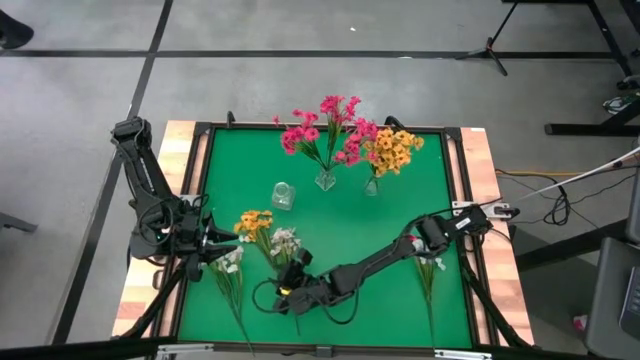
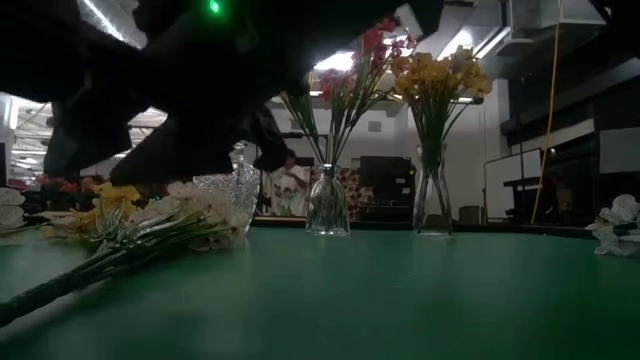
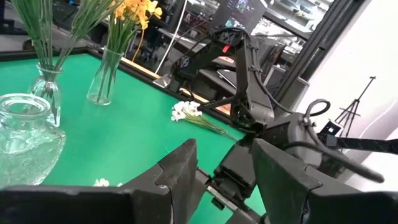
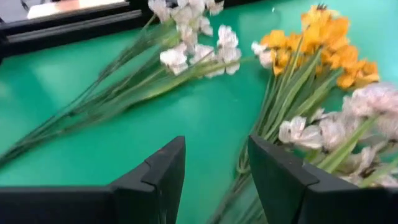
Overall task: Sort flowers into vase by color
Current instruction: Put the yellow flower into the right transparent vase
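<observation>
Both jaws stand open and hold nothing. The right gripper (image 1: pixel 290 272) hangs low above the loose flowers (image 1: pixel 262 238) on the green table (image 1: pixel 400 215): thin green stems with white and yellow-orange blossoms. The left gripper (image 1: pixel 222 240) waits beside them. Pink flowers (image 1: pixel 325 125) and orange flowers (image 1: pixel 393 150) stand in two glass vases; an empty vase (image 1: pixel 283 195) is near.

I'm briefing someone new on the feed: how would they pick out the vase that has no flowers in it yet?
On the green table, three glass vases sit toward the far side. The empty vase is the leftmost, nearest the left arm, set apart from the vase of pink flowers and the vase of yellow flowers. It is rounder, squatter, and holds no stems.
</observation>
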Controlling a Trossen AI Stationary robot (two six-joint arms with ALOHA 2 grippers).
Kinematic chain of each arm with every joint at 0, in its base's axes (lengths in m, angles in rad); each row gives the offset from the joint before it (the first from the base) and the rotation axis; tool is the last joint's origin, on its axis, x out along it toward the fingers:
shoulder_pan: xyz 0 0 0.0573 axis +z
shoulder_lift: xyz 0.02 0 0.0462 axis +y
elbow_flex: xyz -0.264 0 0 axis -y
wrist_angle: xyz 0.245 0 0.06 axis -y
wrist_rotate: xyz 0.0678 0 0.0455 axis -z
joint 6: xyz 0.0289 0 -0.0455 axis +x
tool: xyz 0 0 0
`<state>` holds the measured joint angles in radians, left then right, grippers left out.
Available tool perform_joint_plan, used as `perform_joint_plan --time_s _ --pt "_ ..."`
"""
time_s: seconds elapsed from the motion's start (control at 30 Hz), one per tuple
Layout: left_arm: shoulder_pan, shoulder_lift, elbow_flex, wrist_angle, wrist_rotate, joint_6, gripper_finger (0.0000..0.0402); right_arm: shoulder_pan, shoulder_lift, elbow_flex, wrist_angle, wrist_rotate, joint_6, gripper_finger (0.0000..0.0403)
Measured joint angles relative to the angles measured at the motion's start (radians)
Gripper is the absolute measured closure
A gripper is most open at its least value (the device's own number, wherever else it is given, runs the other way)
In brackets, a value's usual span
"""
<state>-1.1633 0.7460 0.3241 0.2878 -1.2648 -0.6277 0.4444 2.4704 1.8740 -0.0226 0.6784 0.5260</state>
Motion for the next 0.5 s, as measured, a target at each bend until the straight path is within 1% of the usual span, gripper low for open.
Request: perform_joint_plan --time_s 0.07,0.2,0.4,0.5 --pt "0.000 0.000 0.000 0.000 0.000 0.000 0.0249 -0.007 0.010 0.001 0.002 -0.021 0.020 0.0226" --pt "0.000 0.000 0.000 0.000 0.000 -0.001 0.0249 -0.015 0.028 0.000 -0.001 -0.026 0.026 0.0226" --pt "0.000 0.000 0.000 -0.001 0.001 -0.002 0.0249 -0.027 0.047 0.000 -0.056 -0.039 0.068 0.0226" --pt "0.000 0.000 0.000 -0.003 0.003 -0.002 0.0249 -0.033 0.047 0.000 -0.053 -0.061 0.073 0.0226"
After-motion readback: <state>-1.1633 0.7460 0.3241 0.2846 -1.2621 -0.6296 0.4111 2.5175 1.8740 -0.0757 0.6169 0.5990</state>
